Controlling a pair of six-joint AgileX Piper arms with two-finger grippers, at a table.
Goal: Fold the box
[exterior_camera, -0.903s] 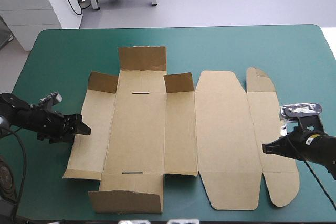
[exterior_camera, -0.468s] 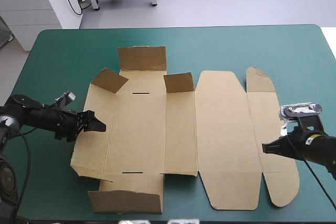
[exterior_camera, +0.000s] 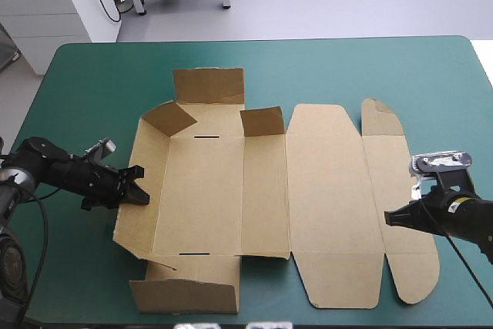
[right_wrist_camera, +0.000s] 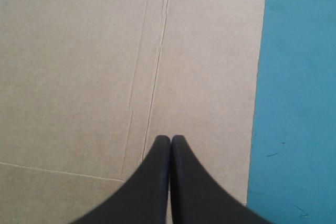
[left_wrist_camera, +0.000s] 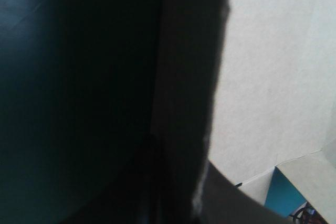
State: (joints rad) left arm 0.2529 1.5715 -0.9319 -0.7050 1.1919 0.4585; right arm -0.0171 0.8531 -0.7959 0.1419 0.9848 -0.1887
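Now, box (exterior_camera: 323,190) left edge raised, left end effector (exterior_camera: 139,186) beside (teal-green cover (exterior_camera: 92,90) beyond)

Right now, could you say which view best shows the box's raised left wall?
The high view: the whole left wall tilts up beside the left end effector. The left wrist view gives only a dark close-up of board; the right wrist view shows flat board at the right end effector.

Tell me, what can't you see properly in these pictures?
Left wrist view: something dark right at the camera hides the left claw and most of the box.
High view: the box covers the table beneath it.
Right wrist view: the right claw covers the box under it.
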